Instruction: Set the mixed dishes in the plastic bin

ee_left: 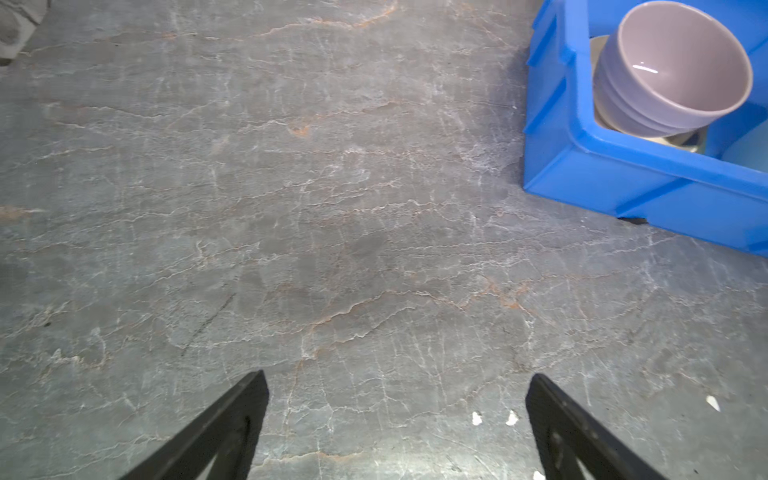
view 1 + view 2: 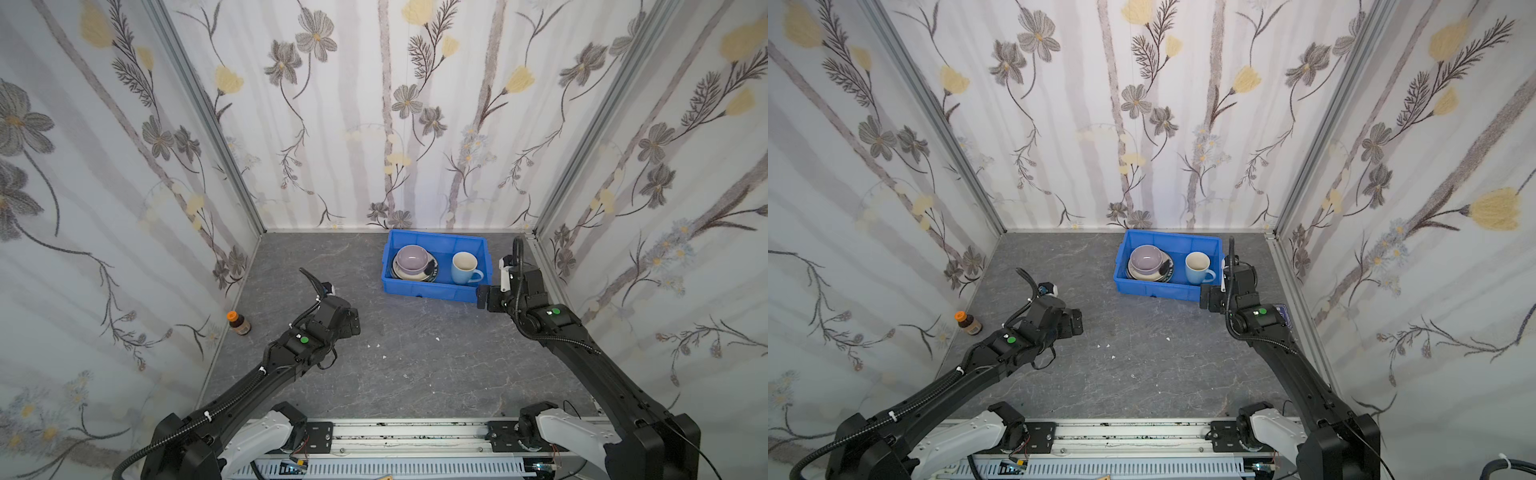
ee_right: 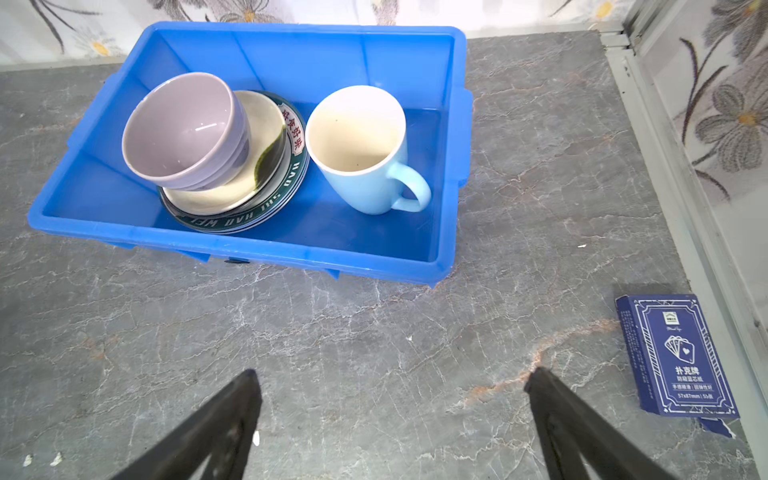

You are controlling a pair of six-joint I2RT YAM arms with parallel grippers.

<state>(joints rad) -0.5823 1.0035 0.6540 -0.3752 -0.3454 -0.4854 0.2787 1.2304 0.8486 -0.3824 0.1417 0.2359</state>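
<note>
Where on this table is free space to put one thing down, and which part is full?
The widest bare patch is the grey table between the bottle and the blue bin. A smaller strip lies between the bin and the card box. Inside the bin is crowded: bowl on plates, mug beside them, narrow gap between.

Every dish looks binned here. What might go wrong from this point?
1. The lilac bowl sits tilted on the cream plate; a knock to the blue bin might slide it off the stack.
2. The open right gripper hangs close to the bin's near right corner, so a careless swing could shove the bin.
3. The card box lies beside that arm and could get swept.
</note>
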